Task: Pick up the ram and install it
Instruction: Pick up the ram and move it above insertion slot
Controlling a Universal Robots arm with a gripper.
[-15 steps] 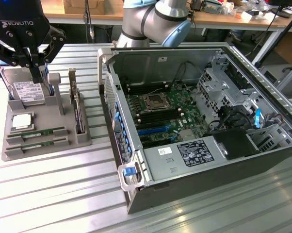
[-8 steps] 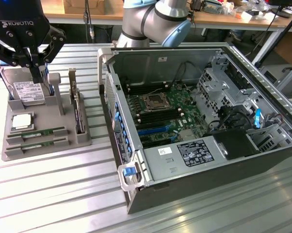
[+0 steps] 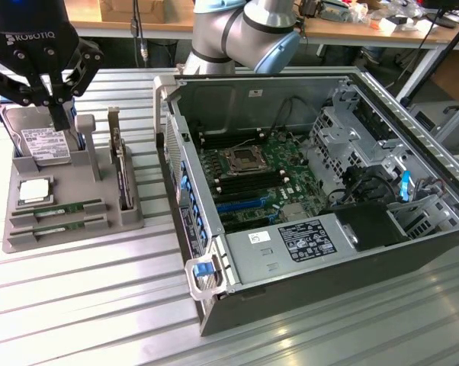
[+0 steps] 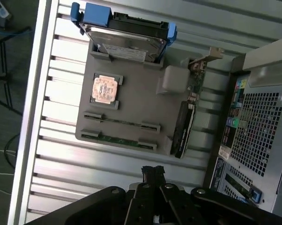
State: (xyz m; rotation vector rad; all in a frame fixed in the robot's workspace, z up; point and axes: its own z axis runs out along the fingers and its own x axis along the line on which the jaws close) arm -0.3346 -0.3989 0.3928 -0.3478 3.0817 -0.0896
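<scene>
Two ram sticks lie flat in the slots of a grey holder tray (image 3: 134,217): one ram stick (image 3: 59,208) and a second (image 3: 58,224) just in front of it. The wrist view shows the same pair as thin green strips, one ram stick (image 4: 121,123) and the other (image 4: 118,140). My black gripper (image 3: 59,116) hangs over the front of the tray, well above the ram. Its fingers (image 4: 152,171) are shut together and hold nothing.
The tray also carries a processor chip (image 3: 33,191) and an upright card with a metal bracket (image 3: 121,171). At the exterior view's right stands an open computer case (image 3: 443,164) with its motherboard (image 3: 256,179) exposed. Everything rests on a slatted metal table (image 3: 85,305).
</scene>
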